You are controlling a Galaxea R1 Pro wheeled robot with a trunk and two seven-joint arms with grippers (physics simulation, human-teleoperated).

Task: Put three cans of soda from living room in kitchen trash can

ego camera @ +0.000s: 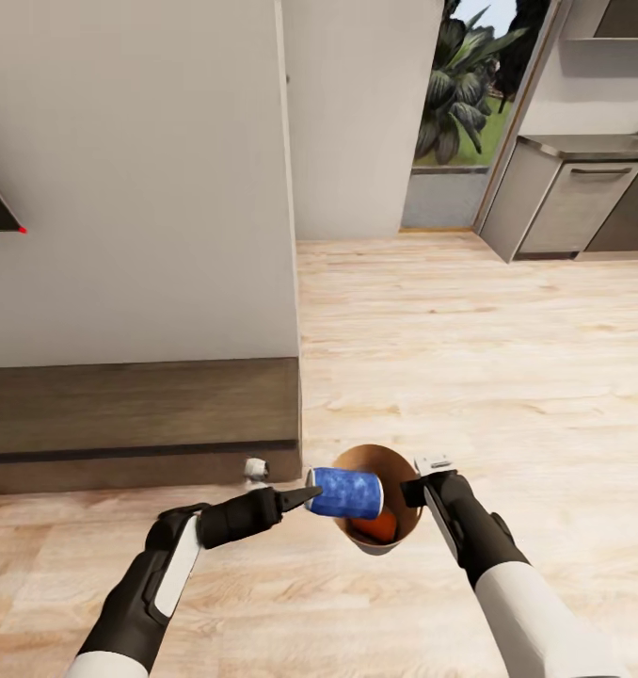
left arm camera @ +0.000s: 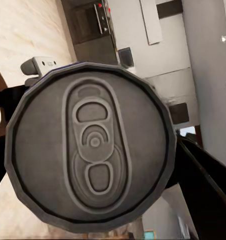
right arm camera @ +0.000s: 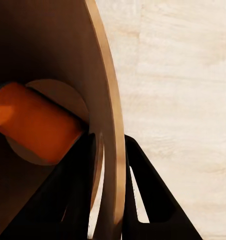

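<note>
The blue soda can [ego camera: 346,492], clamped sideways in the left gripper [ego camera: 311,493], is held over the trash can [ego camera: 401,524], whose rim is pinched by the right gripper [ego camera: 419,490]; an orange can [ego camera: 378,528] lies inside. Release is called for next.

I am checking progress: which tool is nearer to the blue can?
Left. The left tool grips the blue can, held sideways over the bin. The right tool pinches the bin's rim beside it.

My forearms are white shells running into black wrist housings; my left pincer [ego camera: 305,493] and right pincer [ego camera: 415,490] end in slim, tapering black fingers.
</note>
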